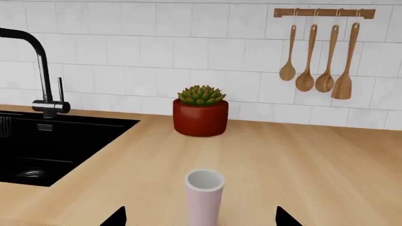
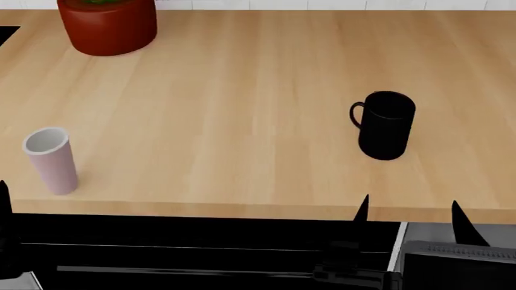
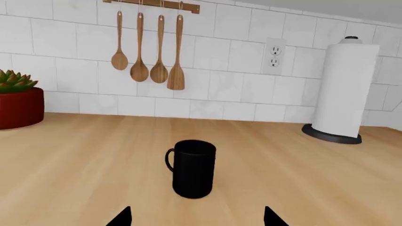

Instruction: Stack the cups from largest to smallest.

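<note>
Black mug (image 2: 385, 125): stood upright on the wooden counter (image 2: 241, 109), at 3 o'clock in the head view, handle turned toward 9 o'clock.
Pink tumbler (image 2: 52, 161): upright near the counter's front edge, at 9 o'clock, well apart from the mug.
Left gripper (image 1: 201, 217): fingertips spread wide, nothing held; tumbler seen between them, untouched.
Right gripper (image 3: 197, 217): fingertips parted, nothing held; mug seen ahead, untouched.
Writing: none can be read.
</note>
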`<state>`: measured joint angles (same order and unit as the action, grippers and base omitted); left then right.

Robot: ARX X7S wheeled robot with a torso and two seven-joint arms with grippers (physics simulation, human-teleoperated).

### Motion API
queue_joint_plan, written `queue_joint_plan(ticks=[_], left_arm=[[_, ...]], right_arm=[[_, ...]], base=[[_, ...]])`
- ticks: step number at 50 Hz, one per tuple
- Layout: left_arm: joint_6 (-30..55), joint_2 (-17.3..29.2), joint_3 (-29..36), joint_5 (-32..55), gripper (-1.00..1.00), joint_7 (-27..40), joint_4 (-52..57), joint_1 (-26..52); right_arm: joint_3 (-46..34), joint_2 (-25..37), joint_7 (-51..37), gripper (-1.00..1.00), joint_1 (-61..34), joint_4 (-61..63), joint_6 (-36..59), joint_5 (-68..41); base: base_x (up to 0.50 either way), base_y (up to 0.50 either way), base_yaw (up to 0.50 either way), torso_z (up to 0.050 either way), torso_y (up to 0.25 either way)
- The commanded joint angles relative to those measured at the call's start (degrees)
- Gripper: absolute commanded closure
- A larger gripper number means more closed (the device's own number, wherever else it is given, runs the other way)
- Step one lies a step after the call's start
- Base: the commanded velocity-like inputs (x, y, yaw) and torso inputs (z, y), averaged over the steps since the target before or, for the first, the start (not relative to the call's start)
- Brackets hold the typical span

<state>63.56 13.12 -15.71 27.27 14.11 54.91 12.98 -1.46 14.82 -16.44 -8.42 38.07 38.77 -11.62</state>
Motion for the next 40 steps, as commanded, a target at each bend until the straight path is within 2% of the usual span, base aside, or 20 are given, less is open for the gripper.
queue_joint_plan(ticks=[1,11,27,31,40], left_arm=[[1.45,0.31,-2.23,2.01,-1.00,-0.24,1.23,0.75],[2.45,0.74,-3.41,3.11,-1.00,0.46,1.64,1.34],[2.81,1.66,-4.61,4.80,-1.00,1.56,1.90,1.77],[3.14,1.97,-5.68,5.46,-1.00,1.82,1.93,2.05],[3.75,2.57,-6.88,6.82,-1.00,2.58,2.22,2.51]], right_arm=[[0.05,0.85,0.43,-1.00,1.20,3.98,2.05,1.06],[-0.70,1.44,0.32,-1.00,1.27,3.18,1.19,1.57],[-2.40,2.65,-0.15,-1.00,1.42,3.79,0.30,2.94],[-1.96,2.25,0.08,-1.00,1.51,3.35,-0.34,2.10],[-2.00,2.00,-0.67,-1.00,1.13,3.86,0.34,2.01]], base=[[0.00,-0.50,0.00,0.000,0.000],[0.06,-0.37,0.00,0.000,0.000],[0.25,-0.47,0.00,0.000,0.000],[0.35,-0.11,0.00,0.000,0.000],[0.00,0.00,0.00,0.000,0.000]])
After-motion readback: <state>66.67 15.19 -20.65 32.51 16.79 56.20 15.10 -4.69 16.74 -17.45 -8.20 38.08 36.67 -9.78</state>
